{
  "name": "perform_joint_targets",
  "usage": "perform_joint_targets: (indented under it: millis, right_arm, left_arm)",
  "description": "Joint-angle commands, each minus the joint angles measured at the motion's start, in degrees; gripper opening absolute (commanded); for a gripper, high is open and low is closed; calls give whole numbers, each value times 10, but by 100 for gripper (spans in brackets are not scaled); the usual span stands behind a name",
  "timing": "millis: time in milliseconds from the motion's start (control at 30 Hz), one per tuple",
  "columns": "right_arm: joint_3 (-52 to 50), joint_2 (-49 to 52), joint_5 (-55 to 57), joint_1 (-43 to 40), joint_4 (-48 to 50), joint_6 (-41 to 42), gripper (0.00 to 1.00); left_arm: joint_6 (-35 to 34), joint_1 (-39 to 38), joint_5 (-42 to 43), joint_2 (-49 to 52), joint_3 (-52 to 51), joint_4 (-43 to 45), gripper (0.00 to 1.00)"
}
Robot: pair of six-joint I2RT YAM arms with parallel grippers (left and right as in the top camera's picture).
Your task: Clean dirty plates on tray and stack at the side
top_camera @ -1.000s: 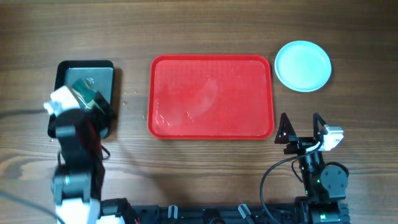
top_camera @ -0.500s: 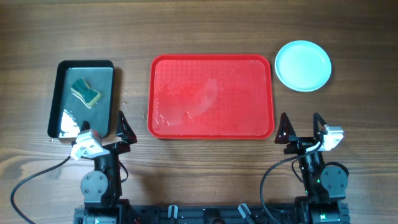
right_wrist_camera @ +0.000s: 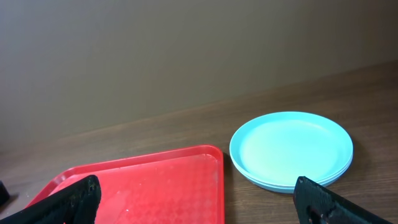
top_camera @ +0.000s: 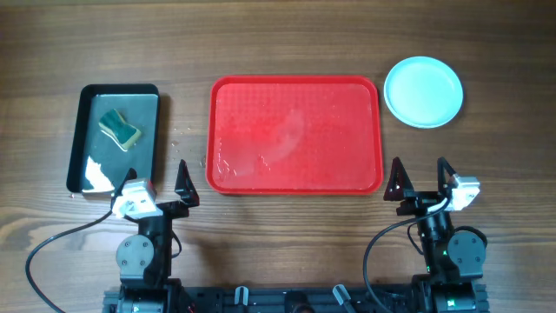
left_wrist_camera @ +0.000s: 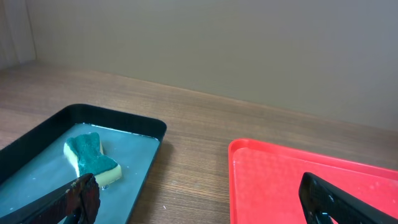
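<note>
Plastic, glossy and red, forms the tray [top_camera: 295,135]: a broad rectangle with rounded corners, a raised rim and a finely pebbled floor carrying a wet sheen near its left side. The plates [top_camera: 423,91] sit stacked on the wooden table [top_camera: 261,43] just off the tray's far right corner, apart from it. They are smooth, round, shallow and pale aqua.

From overhead the stack reads as a single disc. The right wrist view shows layered rims at the edge of the plates [right_wrist_camera: 291,149], though how many plates there are cannot be told.

To the left of the red tray lies a narrow black tray [top_camera: 82,139] with a mirror-like wet floor. In it is a sponge [top_camera: 119,128], shown in the left wrist view to be green on top, yellow beneath and pinched at the waist.

The left gripper [top_camera: 158,178] hangs over the table's near edge between the two trays, its dark fingers spread wide around nothing. The right gripper [top_camera: 420,172] hangs near the red tray's near right corner, likewise spread and empty.
</note>
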Motion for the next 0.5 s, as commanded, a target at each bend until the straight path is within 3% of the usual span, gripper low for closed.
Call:
perform_joint_targets:
  millis: [0, 467]
  right_arm:
    - [-1, -3, 10, 3, 2, -10, 100]
    - [-1, -3, 10, 3, 2, -10, 100]
  left_arm:
    - [13, -3, 9, -5, -4, 0, 100]
    - [13, -3, 9, -5, -4, 0, 100]
